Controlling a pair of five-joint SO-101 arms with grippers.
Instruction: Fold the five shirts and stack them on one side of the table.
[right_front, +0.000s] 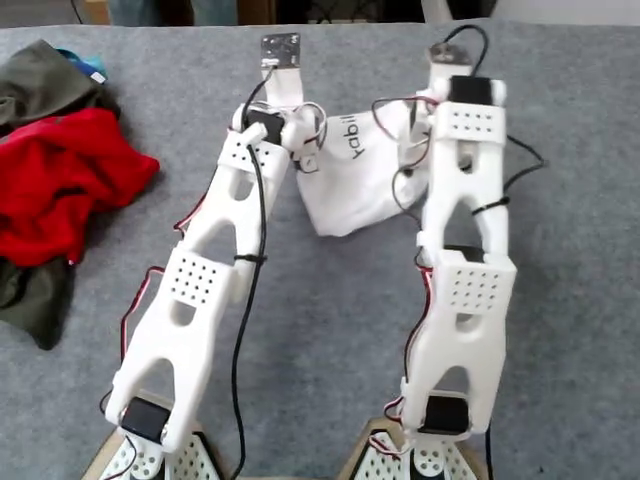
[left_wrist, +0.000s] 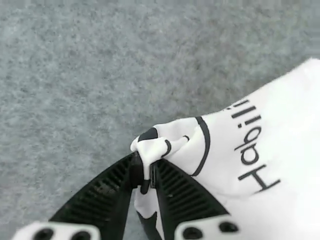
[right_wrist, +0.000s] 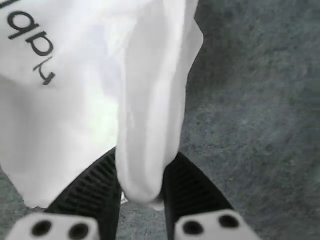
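Left end effector (left_wrist: 144, 175) and right end effector (right_wrist: 142, 167) pinch white shirt (right_front: 350, 195), seemingly bunched

White perforated arms (right_front: 190, 285), black cables (right_front: 262, 205).

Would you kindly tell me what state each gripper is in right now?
Left gripper: closed, pinching an edge of the white shirt.
Right gripper: closed on a fold of the same white shirt.

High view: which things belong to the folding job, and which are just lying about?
Job: white shirt, pinched by left gripper and right gripper.
Not the job: red shirt; dark garments around it; grey table cover. Blue scrap in the pile: cannot tell.
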